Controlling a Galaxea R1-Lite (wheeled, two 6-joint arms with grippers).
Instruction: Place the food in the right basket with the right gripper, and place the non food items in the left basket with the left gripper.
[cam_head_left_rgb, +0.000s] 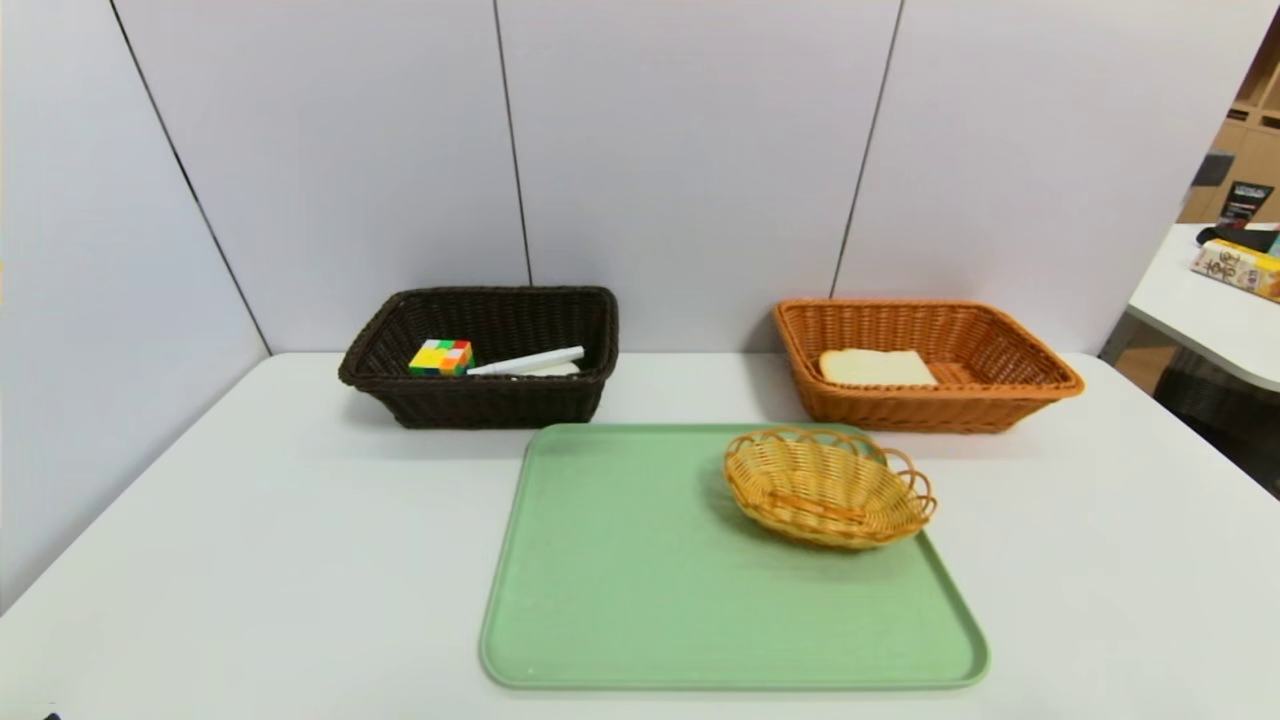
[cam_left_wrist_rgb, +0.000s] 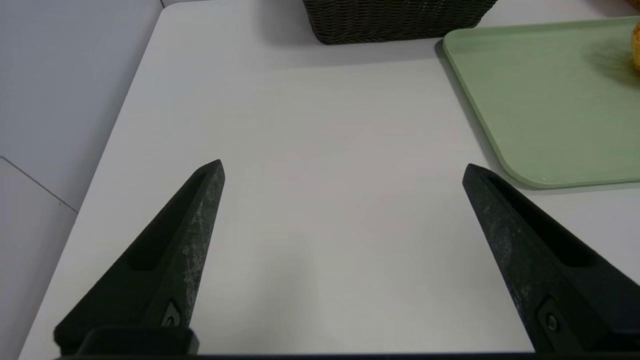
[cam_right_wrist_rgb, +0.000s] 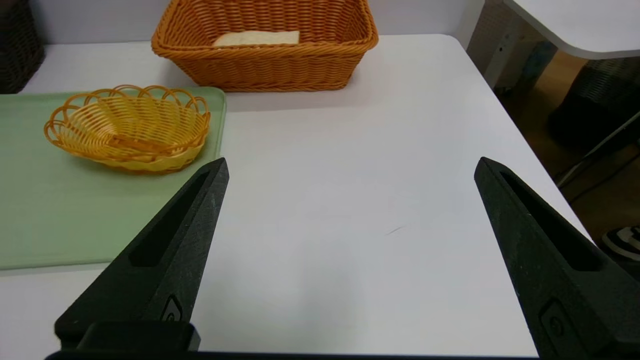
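Observation:
The dark brown left basket at the back left holds a colourful cube and a white marker. A slice of bread lies in the orange right basket at the back right. On the green tray stands a small yellow wicker basket, which looks empty. My left gripper hangs open over bare table, with the tray off to one side of it. My right gripper is open over bare table beside the tray. Neither arm shows in the head view.
The white table is walled by grey panels behind and on the left. Its right edge drops off to the floor. Another white table with a box on it stands off to the right.

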